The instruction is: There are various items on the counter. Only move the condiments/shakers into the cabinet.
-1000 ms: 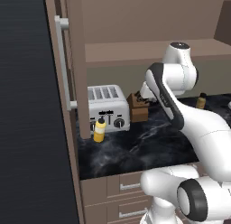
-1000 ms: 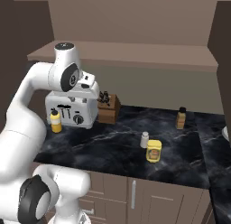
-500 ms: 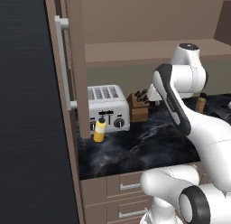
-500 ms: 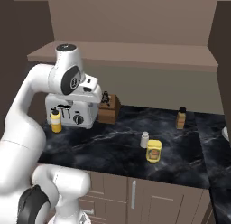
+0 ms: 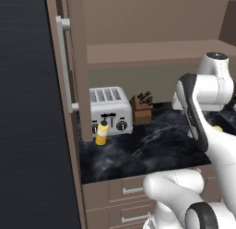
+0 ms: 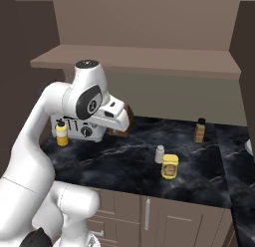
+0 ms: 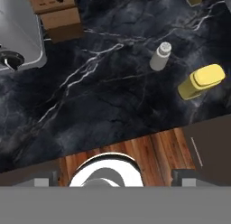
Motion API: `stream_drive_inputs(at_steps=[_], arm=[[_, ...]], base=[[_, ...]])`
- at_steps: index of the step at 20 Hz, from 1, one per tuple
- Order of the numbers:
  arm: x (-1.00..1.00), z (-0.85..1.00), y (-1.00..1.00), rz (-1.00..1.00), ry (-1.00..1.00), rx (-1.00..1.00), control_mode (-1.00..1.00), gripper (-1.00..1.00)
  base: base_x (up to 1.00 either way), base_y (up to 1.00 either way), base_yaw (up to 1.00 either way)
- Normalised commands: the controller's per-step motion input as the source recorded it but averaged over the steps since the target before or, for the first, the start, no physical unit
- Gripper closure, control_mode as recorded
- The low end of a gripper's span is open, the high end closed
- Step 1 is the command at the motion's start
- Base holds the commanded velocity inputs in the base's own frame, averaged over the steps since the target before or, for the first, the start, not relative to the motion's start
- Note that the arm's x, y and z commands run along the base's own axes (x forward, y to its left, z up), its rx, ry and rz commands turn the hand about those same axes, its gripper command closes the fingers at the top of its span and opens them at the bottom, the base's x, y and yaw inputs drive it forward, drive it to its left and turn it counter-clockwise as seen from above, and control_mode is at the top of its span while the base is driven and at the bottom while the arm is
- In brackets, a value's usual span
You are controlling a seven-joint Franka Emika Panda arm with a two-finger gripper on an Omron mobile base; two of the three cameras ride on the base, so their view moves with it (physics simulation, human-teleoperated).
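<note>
Hand view has the two dark fingertips (image 7: 46, 181) spread about as wide as they go, nothing between them, touching nothing, hanging high over the front edge of the black marble-patterned counter (image 7: 103, 96). Below sits the pale grey cylindrical shaker (image 7: 160, 56), upright, long axis vertical, cap up, mid-counter. Just beside it, closer to the front edge, is the squat yellow bottle with a yellow cap (image 7: 201, 81), also standing. Right base view shows a small brown bottle (image 6: 200, 130) upright near the back edge. The yellow squeeze bottle with dark pointed tip (image 5: 102, 133) stands tip up near the left end, right in front of the silver four-slot toaster (image 5: 109, 110), brown wooden knife block (image 5: 141, 108) next to that.
</note>
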Motion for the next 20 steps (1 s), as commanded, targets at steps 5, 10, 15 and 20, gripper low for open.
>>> stream_drive_inputs(at_steps=[5,10,15,20], arm=[[-0.19,-0.15,-0.92,-0.43,0.06,0.04,-1.00,-1.00],[-0.09,-0.13,-0.82,-0.31,0.03,0.03,-1.00,-1.00],[0.00,-0.16,-0.60,0.02,-0.01,0.00,-1.00,-1.00],[0.00,-0.33,-0.64,0.12,-0.04,0.13,-1.00,-1.00]], base=[[0.00,0.00,0.00],[0.00,0.00,0.00],[0.00,0.00,0.00],[0.00,0.00,0.00]])
